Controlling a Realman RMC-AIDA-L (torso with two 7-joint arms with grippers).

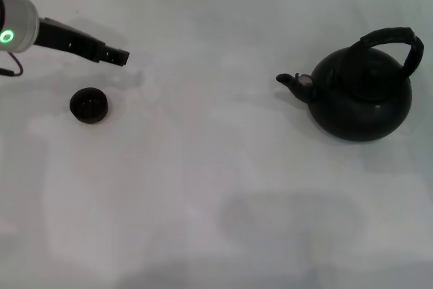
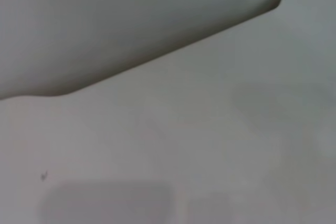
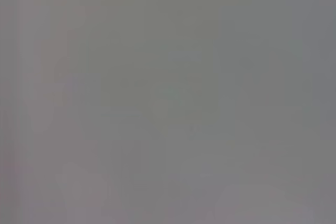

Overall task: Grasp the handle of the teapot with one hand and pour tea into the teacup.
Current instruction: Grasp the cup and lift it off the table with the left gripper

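Head view: a pale worktop (image 1: 203,187) carries the whole scene, with the matte black teapot (image 1: 362,99) squat at about three o'clock and the teacup (image 1: 88,105) far across at nine o'clock, the two well apart. The teapot's stubby spout points toward nine o'clock, straight along the line to the cup, and its thick arched handle (image 1: 399,42) rises over the lid, its hoop running roughly along the three-to-nine line, tipped toward the three o'clock side.

The left pincer (image 1: 116,55) reaches in from the ten o'clock edge and hangs just beyond the teacup, near it but apart; whether its fingers stand wide or narrow cannot be told from here. It grips nothing visible. The teapot's handle lies far off toward three o'clock from this pincer, with all the bare worktop between.

The right pincer is not in any view. By position, the right arm looks the nearer one to the handle, since the teapot sits on the robot's right; the grasp has not yet begun and the teacup stands waiting, upright.
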